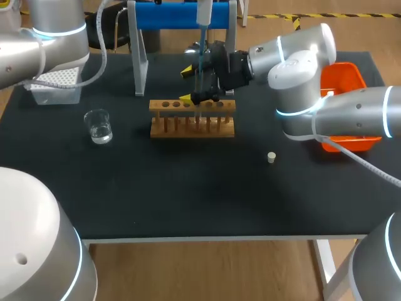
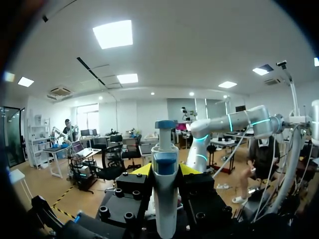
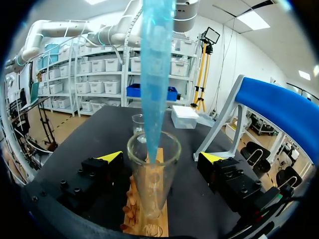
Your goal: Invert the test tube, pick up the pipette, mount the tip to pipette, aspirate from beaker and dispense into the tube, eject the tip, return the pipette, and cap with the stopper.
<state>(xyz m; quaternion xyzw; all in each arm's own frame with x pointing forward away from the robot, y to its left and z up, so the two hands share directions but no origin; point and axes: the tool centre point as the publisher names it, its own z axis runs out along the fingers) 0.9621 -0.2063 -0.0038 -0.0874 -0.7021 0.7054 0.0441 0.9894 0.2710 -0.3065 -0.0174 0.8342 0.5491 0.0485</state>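
A clear test tube (image 3: 152,189) stands upright in the wooden rack (image 1: 192,117). My right gripper (image 3: 162,157) is open, with one yellow fingertip on each side of the tube and clear of it; in the head view the right gripper (image 1: 187,84) sits just behind the rack. The blue pipette tip (image 3: 152,74) points down into the tube's mouth. My left gripper (image 2: 165,169) is shut on the pipette (image 2: 165,199), whose white body (image 1: 204,14) shows above the rack. The left gripper itself is out of the head view. A small stopper (image 1: 271,157) lies right of the rack. The beaker (image 1: 98,125) stands to the left.
A blue pipette stand (image 1: 182,15) rises behind the rack. The white tip box (image 1: 55,84) sits at the back left, and an orange bin (image 1: 344,78) is at the right, behind my right arm. The rack (image 3: 149,219) has several holes.
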